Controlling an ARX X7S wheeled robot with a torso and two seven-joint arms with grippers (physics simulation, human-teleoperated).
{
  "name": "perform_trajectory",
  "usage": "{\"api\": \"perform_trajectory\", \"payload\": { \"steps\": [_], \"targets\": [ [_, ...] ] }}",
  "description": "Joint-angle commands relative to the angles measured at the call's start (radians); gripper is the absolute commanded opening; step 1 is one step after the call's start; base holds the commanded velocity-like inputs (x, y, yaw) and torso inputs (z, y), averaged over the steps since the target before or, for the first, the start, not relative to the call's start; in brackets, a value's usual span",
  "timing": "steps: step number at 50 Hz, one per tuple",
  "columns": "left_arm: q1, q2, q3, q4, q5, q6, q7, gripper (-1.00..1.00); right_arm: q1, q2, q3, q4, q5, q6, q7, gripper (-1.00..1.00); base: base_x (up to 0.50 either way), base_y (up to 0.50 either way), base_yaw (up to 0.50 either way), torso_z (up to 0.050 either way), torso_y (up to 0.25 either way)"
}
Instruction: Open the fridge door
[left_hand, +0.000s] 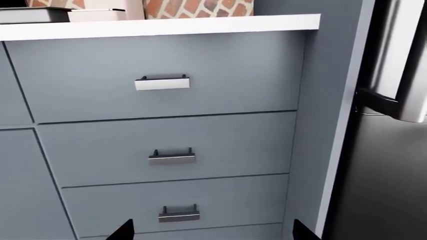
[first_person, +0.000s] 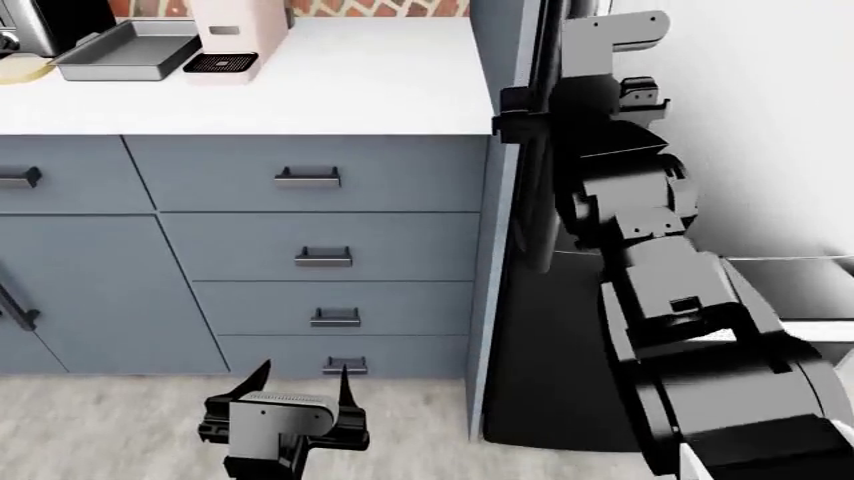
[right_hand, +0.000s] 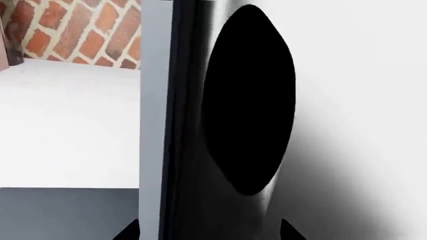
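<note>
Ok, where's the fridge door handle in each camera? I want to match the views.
Left wrist view: the fridge door handle is a silver bar just past the cabinet side panel.
Head view: it is a dark vertical bar just right of that panel.
Right wrist view: it looms close up, beside the panel.
Shared landmark: the grey-blue side panel.

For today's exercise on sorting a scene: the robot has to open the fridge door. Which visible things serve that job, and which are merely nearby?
Belonging to the job:
fridge door
door handle
right gripper, close up at the door

Just nearby:
cabinet drawers
countertop
grey tray
pale countertop appliance
left gripper, open, low by the drawers
</note>
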Motion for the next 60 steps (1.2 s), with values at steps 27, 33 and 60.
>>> {"api": "perform_trajectory", "payload": {
  "steps": [27,33,60],
  "targets": [
    [0.001,-0.015,0.023,-0.002,-0.005,0.017,-0.017,1.0,-0.236,0.177,-0.17,-0.573,0.228,0.25,0.117,-1.0,0.0,0.0,0.0,0.0,0.0],
    [0.0,-0.018,0.029,-0.001,-0.006,0.014,-0.016,1.0,-0.304,0.233,-0.156,-0.759,0.288,0.342,0.107,-1.0,0.0,0.0,0.0,0.0,0.0],
    [-0.009,-0.027,0.04,-0.007,-0.015,0.012,-0.028,1.0,-0.529,0.522,-0.098,-1.353,0.49,0.523,0.027,-1.0,0.0,0.0,0.0,0.0,0.001]
  ]
}}
